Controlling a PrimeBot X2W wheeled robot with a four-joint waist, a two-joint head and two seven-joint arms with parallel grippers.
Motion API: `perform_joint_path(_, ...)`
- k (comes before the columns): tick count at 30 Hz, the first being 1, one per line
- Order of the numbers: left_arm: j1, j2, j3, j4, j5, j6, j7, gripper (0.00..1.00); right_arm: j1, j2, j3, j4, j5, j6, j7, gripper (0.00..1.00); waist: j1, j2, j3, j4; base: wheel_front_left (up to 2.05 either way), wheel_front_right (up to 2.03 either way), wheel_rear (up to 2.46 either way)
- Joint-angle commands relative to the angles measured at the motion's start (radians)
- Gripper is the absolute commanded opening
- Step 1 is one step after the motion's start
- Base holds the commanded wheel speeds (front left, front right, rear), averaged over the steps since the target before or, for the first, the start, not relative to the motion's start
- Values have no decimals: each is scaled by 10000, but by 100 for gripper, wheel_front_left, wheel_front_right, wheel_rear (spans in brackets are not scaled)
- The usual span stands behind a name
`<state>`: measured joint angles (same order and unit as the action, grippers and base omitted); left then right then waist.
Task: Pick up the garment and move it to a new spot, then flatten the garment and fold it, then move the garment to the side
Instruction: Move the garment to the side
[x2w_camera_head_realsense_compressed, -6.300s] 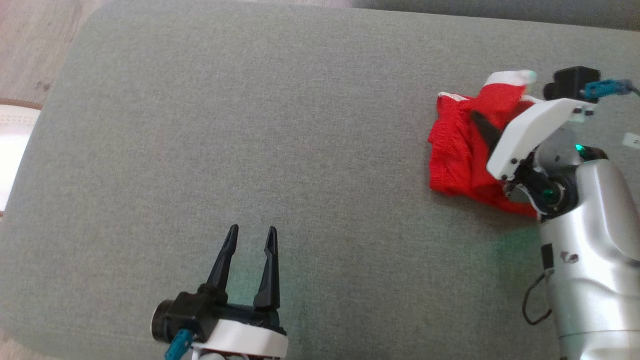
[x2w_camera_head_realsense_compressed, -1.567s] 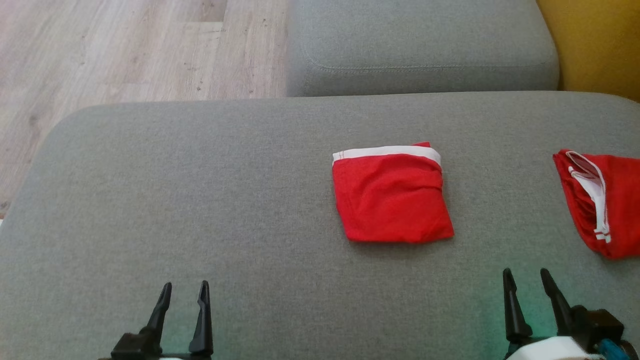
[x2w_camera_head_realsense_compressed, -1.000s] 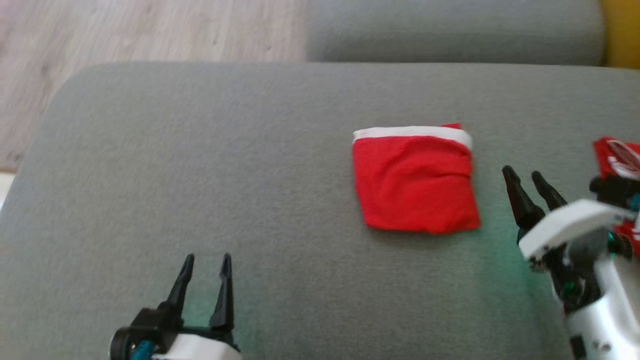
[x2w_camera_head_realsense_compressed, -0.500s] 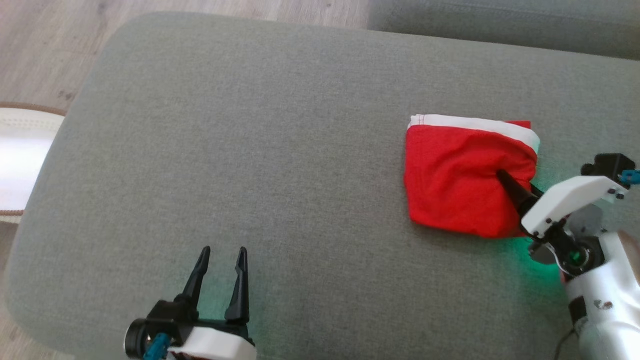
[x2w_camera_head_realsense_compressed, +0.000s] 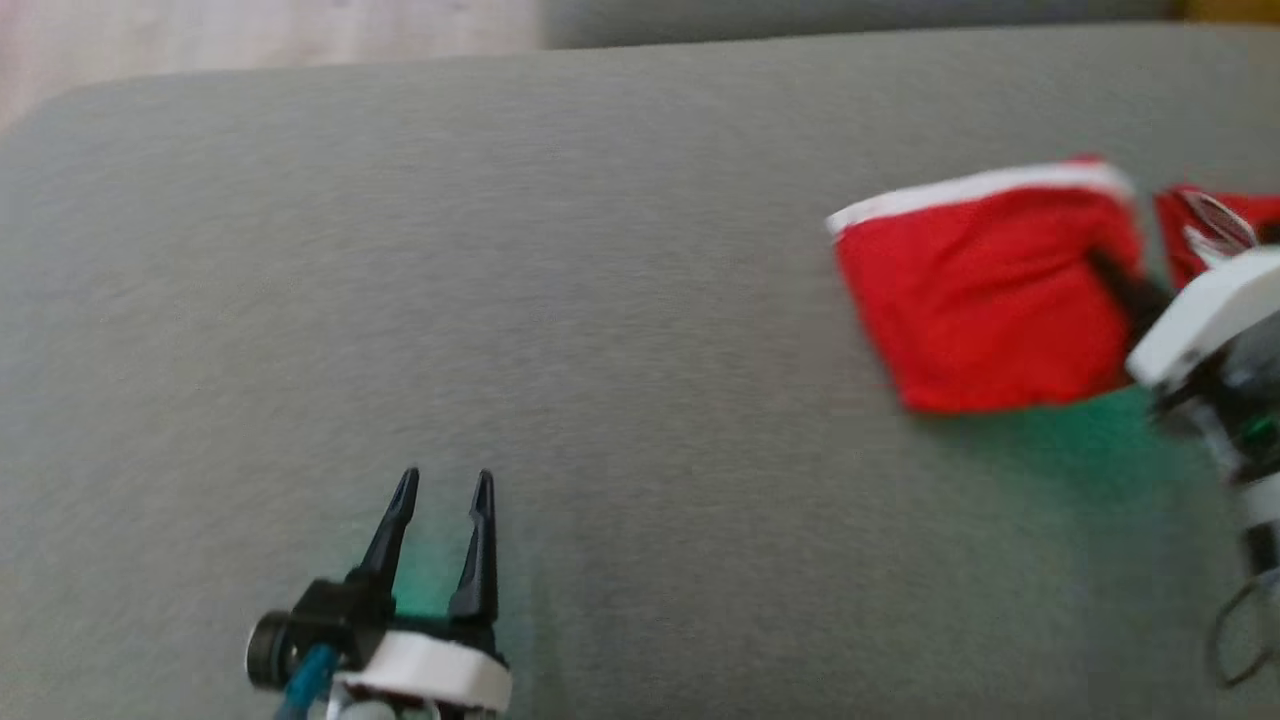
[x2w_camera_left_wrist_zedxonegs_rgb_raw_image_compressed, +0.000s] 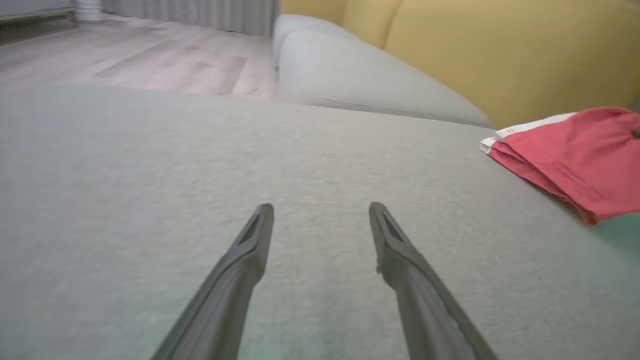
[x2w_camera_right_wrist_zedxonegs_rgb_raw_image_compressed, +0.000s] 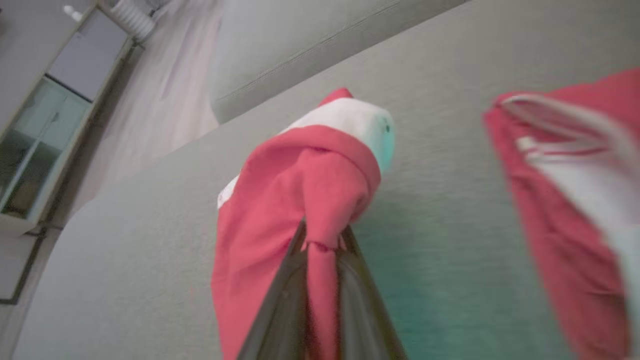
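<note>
Right gripper (x2w_camera_right_wrist_zedxonegs_rgb_raw_image_compressed: 322, 232) at the right side of the grey sofa cushion (x2w_camera_head_realsense_compressed: 500, 300): fingers nearly together, pinching a bunched fold at the right edge of the folded red garment (x2w_camera_head_realsense_compressed: 985, 300). The cloth is squeezed between both fingers in the right wrist view. White band runs along the garment's far edge. The pinched side is raised and the rest slopes down leftward. Can't tell if the low edge touches the cushion. A second red garment (x2w_camera_right_wrist_zedxonegs_rgb_raw_image_compressed: 565, 210) with white trim lies just beside it, further right. Left gripper (x2w_camera_head_realsense_compressed: 440, 490) sits low at the near left over bare cushion, fingers spread wide, holding nothing, well apart from the garment. Head view is blurred. Yellow backrest (x2w_camera_left_wrist_zedxonegs_rgb_raw_image_compressed: 500, 50) and wooden floor (x2w_camera_left_wrist_zedxonegs_rgb_raw_image_compressed: 125, 55) lie beyond.
</note>
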<state>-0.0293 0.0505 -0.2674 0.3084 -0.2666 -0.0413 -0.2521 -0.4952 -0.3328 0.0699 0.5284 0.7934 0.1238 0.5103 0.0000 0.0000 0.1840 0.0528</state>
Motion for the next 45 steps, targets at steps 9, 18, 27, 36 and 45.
perform_joint_path(9,-1005,-3,118,-107,445,-255,-97,100,-1091,-1848,-951,-692,-752,69,936,0,0,0,843,-1214,0,0,0)
perform_joint_path(18,-1016,36,343,76,773,-421,-97,100,-1865,-2986,-1841,500,-3567,69,303,51,0,0,1170,-724,0,0,0)
perform_joint_path(27,-766,10,533,99,604,-397,-97,100,-1773,-2857,-2050,1212,-6883,69,-2050,100,0,0,780,-472,0,0,0)
perform_joint_path(36,-322,0,651,-267,218,-49,-97,100,-233,-1156,-1550,-975,-6750,69,-3940,100,0,0,-312,-367,0,0,0)
perform_joint_path(45,134,-2,998,-262,455,362,-97,100,2573,410,-1135,-2580,-6660,69,-5654,100,0,0,-1361,13,0,0,0)
